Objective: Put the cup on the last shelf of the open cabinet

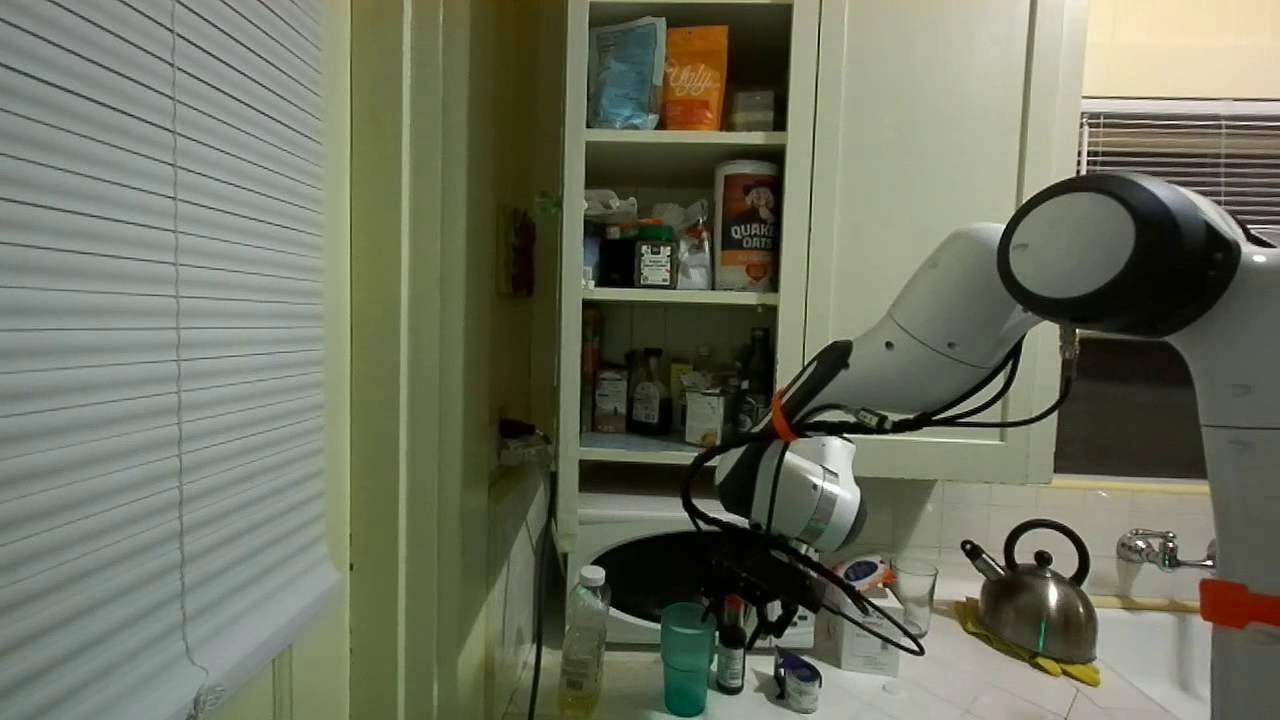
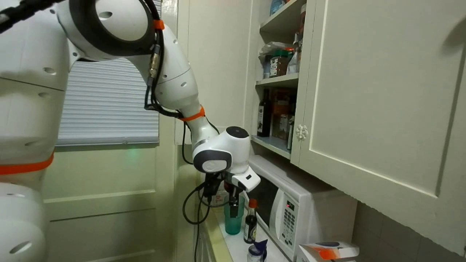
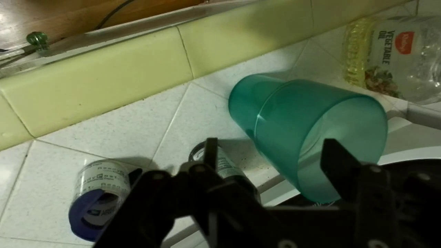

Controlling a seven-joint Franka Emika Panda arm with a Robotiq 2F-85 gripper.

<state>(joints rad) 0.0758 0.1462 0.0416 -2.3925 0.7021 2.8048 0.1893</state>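
Observation:
The teal-green cup [image 1: 687, 665] stands upright on the counter in front of the microwave, and shows in both exterior views [image 2: 233, 225]. In the wrist view the cup [image 3: 275, 110] has its mouth toward the camera. My gripper [image 1: 745, 618] is open and empty, at about the height of the cup's rim. In the wrist view the gripper [image 3: 271, 150] has one finger overlapping the cup's mouth and the other over a dark bottle. The open cabinet [image 1: 797, 220] is above the microwave. Its last shelf [image 1: 630, 453] holds dark jars, bottles and boxes, and shows too in an exterior view [image 2: 271, 143].
A dark red-capped bottle [image 2: 250, 227] stands close beside the cup. An oil bottle [image 1: 583, 640] stands on the cup's other side. A tape roll [image 3: 100, 193] lies nearby. The white microwave [image 2: 302, 214] is behind them. A kettle [image 1: 1040, 610] stands by the sink.

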